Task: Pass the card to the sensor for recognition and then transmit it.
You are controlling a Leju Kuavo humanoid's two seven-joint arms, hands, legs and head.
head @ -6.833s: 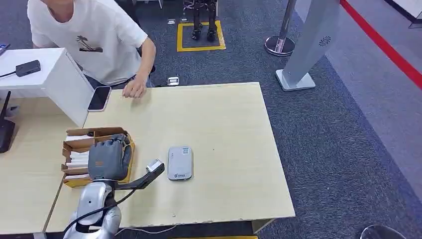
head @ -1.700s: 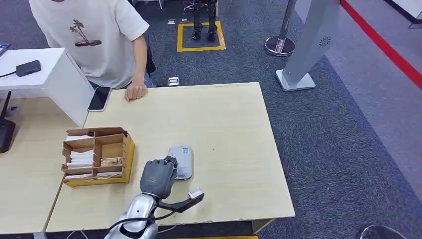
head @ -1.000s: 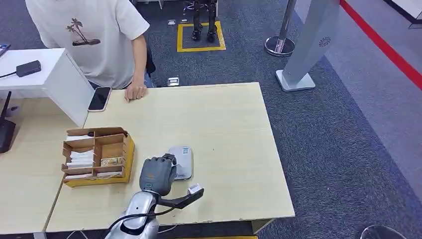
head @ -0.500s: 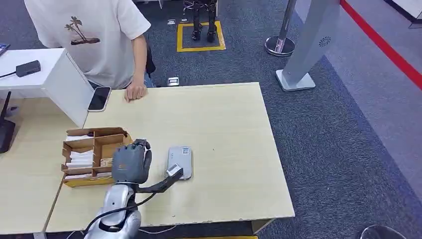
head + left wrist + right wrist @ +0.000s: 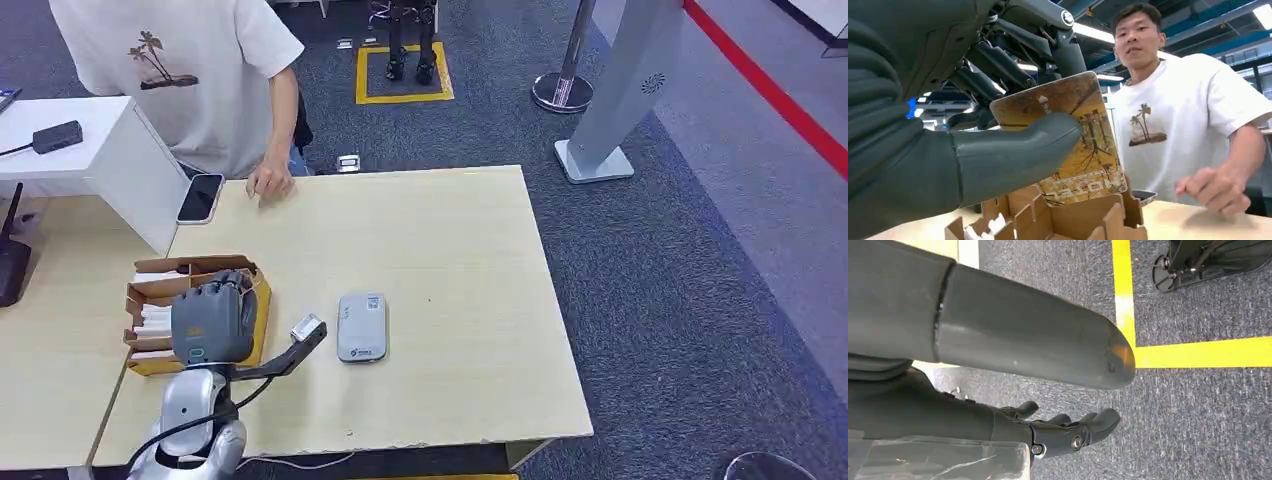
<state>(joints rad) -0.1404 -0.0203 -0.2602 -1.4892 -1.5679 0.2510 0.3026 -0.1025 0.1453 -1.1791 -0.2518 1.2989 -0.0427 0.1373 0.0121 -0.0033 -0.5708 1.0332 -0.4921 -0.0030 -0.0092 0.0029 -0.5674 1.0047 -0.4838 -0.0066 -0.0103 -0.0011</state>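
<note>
Card [image 5: 1068, 135] in your left hand [image 5: 212, 322] was pinched between the thick thumb on its face and the darker fingers [image 5: 993, 62] behind it, standing nearly upright just above the cardboard box [image 5: 150, 290]. That grip looked chosen to leave most of the printed face free; you would probably want that bare face for the sensor [image 5: 361, 327], though that is my reading, not something shown. In the head view your hand hung over the box's compartments, and the sensor lay flat on the table [image 5: 450, 260] off to the hand's thumb side, apart from it.

You were holding a brown and gold card with rounded corners, printed with a bare branching tree and a line of lettering near the edge closest to the box; the lettering read turned and I could not make it out.

Beyond your hand, a person [image 5: 180, 70] sat at the table's far edge with a hand [image 5: 268, 183] resting on it, next to a phone [image 5: 200, 197].

Your right hand [image 5: 1068, 432] hung over the carpet, fingers loosely apart, holding nothing.
</note>
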